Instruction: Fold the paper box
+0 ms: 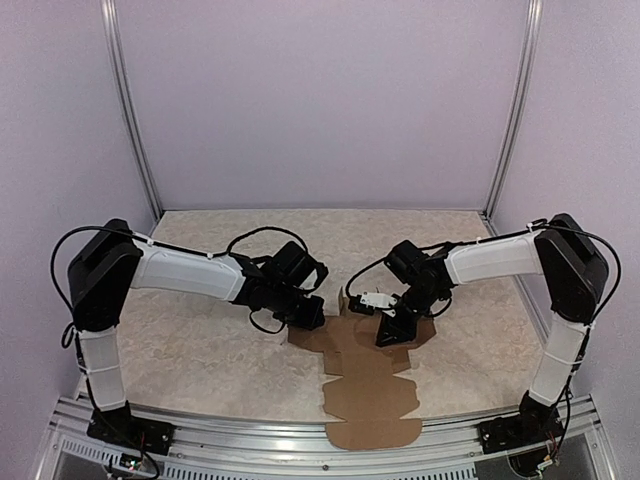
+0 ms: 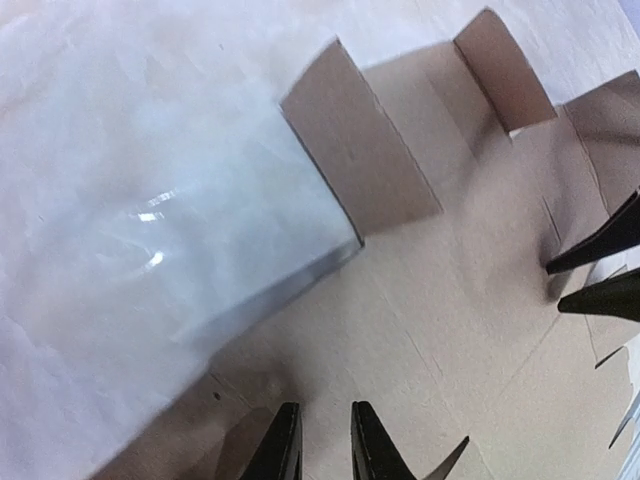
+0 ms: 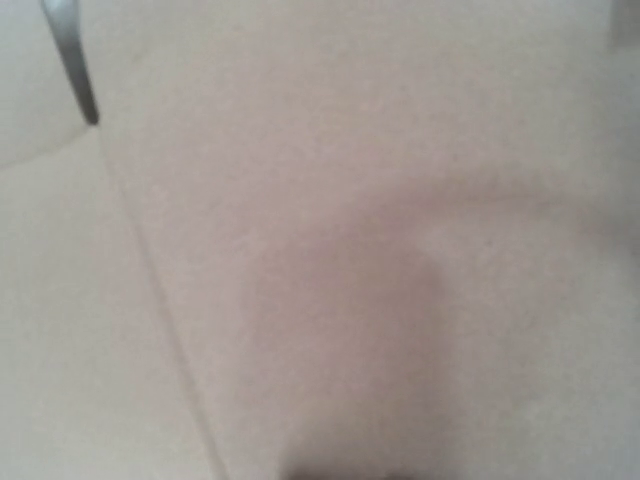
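The paper box point(image 1: 370, 390) lies as a flat brown die-cut sheet in the middle of the table, its near end hanging over the front edge. My left gripper point(image 1: 312, 318) points down at its far left corner. In the left wrist view, its tips point(image 2: 325, 408) stand a narrow gap apart over bare cardboard point(image 2: 450, 330), with nothing between them. Two flaps point(image 2: 360, 150) rise from the sheet. My right gripper point(image 1: 393, 335) presses down on the far right part. Its black tips point(image 2: 556, 286) show slightly apart. The right wrist view shows only blurred cardboard point(image 3: 350, 250) and a finger tip.
The beige mottled table top point(image 1: 200, 350) is walled by pale panels at the back and sides. An aluminium rail point(image 1: 250, 435) runs along the front edge. A pale glossy patch point(image 2: 150, 230) fills the left of the left wrist view, blurred.
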`<state>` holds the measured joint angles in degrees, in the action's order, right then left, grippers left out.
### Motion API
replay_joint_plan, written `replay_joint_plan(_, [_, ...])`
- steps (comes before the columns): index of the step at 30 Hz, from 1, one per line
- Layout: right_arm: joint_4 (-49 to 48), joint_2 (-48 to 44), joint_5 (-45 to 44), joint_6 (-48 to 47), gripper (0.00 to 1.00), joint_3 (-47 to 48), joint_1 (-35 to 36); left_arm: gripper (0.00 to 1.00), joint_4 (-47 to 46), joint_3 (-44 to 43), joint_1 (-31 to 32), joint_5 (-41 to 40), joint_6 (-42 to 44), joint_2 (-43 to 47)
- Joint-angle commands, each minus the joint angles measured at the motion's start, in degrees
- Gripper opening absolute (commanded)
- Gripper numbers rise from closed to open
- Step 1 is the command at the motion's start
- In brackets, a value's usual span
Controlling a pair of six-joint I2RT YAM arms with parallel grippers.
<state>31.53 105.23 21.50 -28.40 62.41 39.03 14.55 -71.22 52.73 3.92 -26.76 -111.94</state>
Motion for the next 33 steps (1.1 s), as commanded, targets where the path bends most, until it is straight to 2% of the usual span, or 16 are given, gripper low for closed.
replay_joint_plan(1, [0.15,0.89,-2.21,1.97,0.19,0.64,0.00,0.18,-0.14,-2.76,-0.41,-0.98,4.65,2.28])
replay_joint_plan(4, [-0.05,-1.95,-2.47,2.25,0.19,1.21,0.12,0.22,2.08,-1.51,1.75,-2.56,1.17,4.44])
replay_joint_plan(9, [-1.51,-3.17,-3.43,-0.35,0.18,1.86,1.26,0.44,6.27,2.57,8.81,-8.45,-10.12,8.23])
replay_joint_plan(11, [-1.85,-2.15,-3.85,-1.79,0.18,2.82,1.71,0.44,6.56,4.00,11.35,-9.74,-13.67,9.43])
replay_joint_plan(15, [-2.32,0.60,-3.18,-3.98,0.18,4.77,2.13,0.40,6.31,6.16,14.06,-9.78,-17.93,10.24])
replay_joint_plan(18, [-3.59,3.15,-5.32,-4.44,0.23,4.86,3.14,0.38,2.08,10.01,14.50,-8.31,-21.61,10.62])
replay_joint_plan(20, [-6.64,3.89,-9.03,-3.24,0.30,3.23,3.90,0.40,-1.70,12.41,14.59,-7.81,-24.63,11.05])
replay_joint_plan(23, [-8.01,6.01,-12.97,-1.97,0.29,2.01,4.30,0.45,-6.26,14.81,14.68,-8.60,-27.77,11.40])
replay_joint_plan(27, [-8.08,9.02,-15.38,0.92,0.26,2.40,4.29,0.48,-8.34,13.93,14.47,-8.72,-27.39,10.23])
replay_joint_plan(33, [-5.97,12.10,-13.05,2.61,0.26,4.43,4.30,0.48,-9.52,12.07,13.51,-8.40,-25.69,6.98])
